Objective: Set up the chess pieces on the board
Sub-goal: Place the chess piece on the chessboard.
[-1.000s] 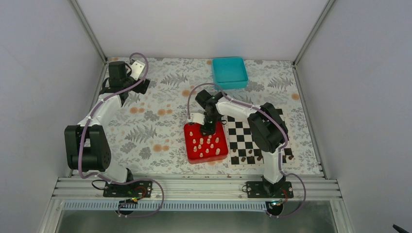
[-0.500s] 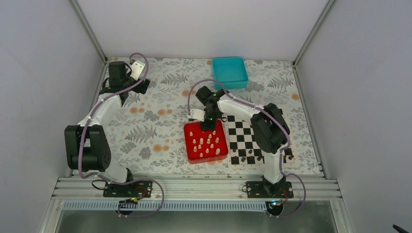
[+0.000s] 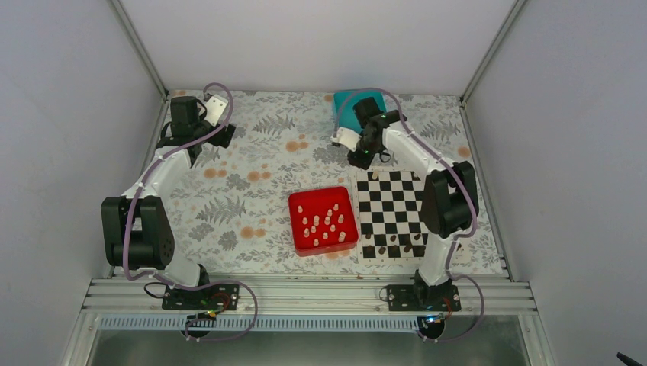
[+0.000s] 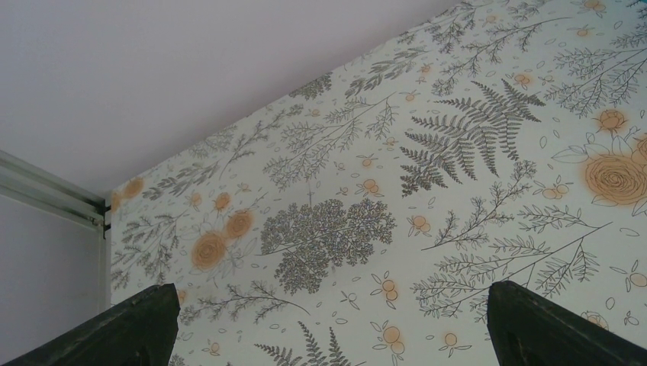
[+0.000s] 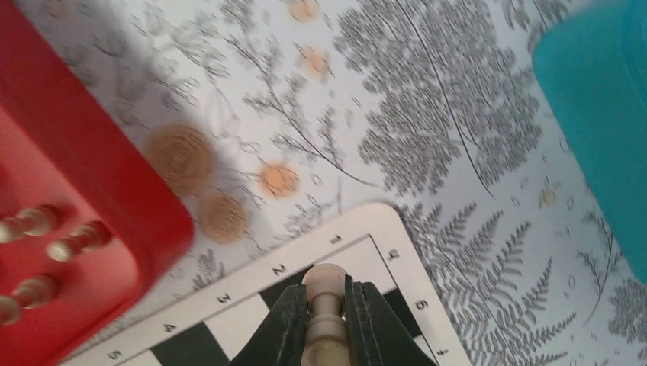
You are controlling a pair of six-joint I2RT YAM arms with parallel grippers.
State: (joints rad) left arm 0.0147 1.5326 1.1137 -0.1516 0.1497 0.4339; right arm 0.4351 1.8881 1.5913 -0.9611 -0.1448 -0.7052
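The right hand [image 5: 325,324] pinched a smooth, turned cream chess piece [image 5: 326,284] over the numbered pale corner of the flat checkered board [image 5: 252,293]. More chess pieces [image 3: 326,222] stood in the glossy, round-cornered red tray [image 3: 305,242]. The left hand [image 4: 328,332], fingers spread wide, hung over bare fern-printed table [image 4: 381,191].

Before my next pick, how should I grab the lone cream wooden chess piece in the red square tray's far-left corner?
From straight above, pinching the stem just below the rounded head. The cream piece appears to stand upright in the red tray, clear of its neighbours, so there is room either side.
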